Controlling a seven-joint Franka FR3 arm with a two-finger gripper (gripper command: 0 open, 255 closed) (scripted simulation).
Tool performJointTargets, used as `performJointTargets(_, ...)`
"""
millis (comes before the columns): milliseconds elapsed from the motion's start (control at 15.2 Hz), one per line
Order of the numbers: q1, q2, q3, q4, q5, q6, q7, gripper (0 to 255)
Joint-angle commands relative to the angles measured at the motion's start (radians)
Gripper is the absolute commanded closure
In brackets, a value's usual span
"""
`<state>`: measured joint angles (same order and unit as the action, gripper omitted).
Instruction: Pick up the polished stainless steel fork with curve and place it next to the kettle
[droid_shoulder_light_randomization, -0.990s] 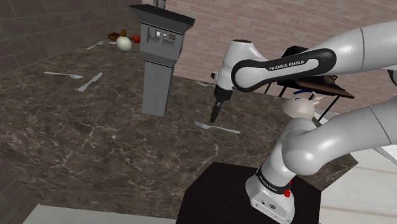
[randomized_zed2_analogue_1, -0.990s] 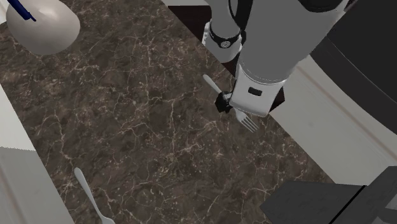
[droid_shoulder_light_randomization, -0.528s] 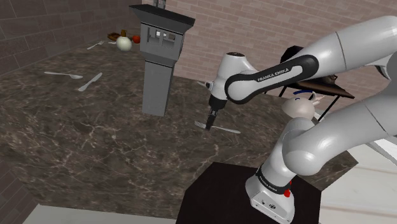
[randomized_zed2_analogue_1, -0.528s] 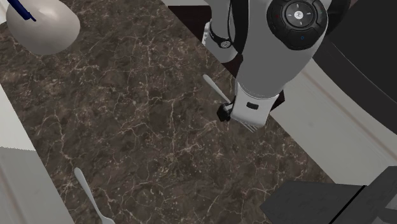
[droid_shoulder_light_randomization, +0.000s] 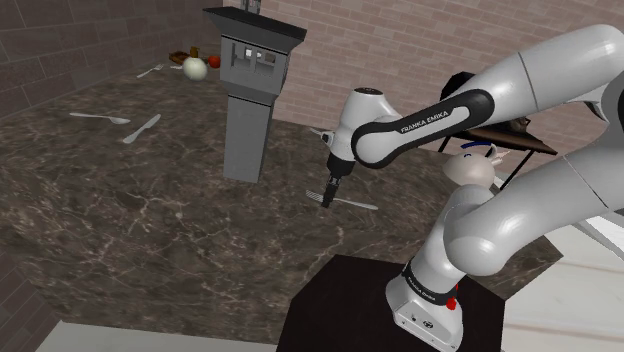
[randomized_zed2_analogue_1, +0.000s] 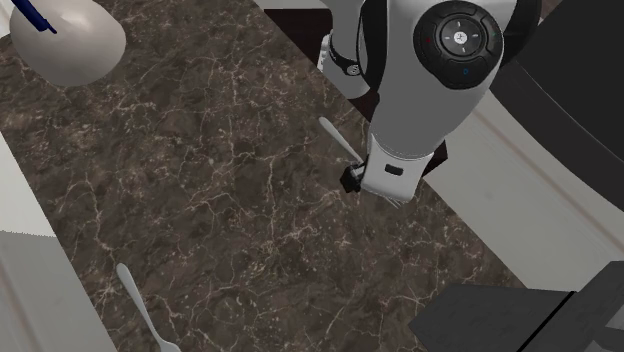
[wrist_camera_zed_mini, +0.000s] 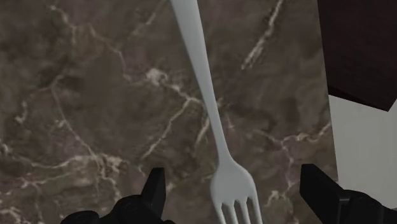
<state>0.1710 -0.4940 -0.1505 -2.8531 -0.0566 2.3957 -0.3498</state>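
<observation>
fork: a pale, smooth fork lies flat on the dark veined table, its handle running straight out ahead of the jaws.
jaws: apart and low over the table, one finger on each side of the tined head. neither seems to touch it, and nothing is held.
kettle: a pale, rounded kettle with a dark blue part sits at about 10 o'clock from the fork in the second exterior view, well apart from it.
weight: probably light, so lifting it should take little effort.
stiffness: it looks rigid, so a firm squeeze should not bend it.
surface: it looks sleek and likely slippery. it lies thin and low, so the fingertips must go almost to the table to catch its edges.
hold: across the width, at the narrow neck just behind the head, where the sides run nearly straight.
risk: a grip that close to the head leaves the long handle sticking out. the fork may pivot or slide between the jaws during the carry towards 10 o'clock.
</observation>
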Motion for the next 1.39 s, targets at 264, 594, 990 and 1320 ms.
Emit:
performJointTargets(264, 0.001, 0.002, 0.001, 0.001, 0.001, 0.001, 0.001, 255)
performJointTargets(594, 0.002, 0.005, 0.001, 0.004, 0.001, 0.002, 0.001, 255)
performJointTargets(990, -0.002, -0.059, 0.007, 0.034, -0.001, -0.093, 0.005, 255)
performJointTargets(1320, -0.003, -0.107, 0.013, 0.074, 0.0, -0.181, 0.008, 255)
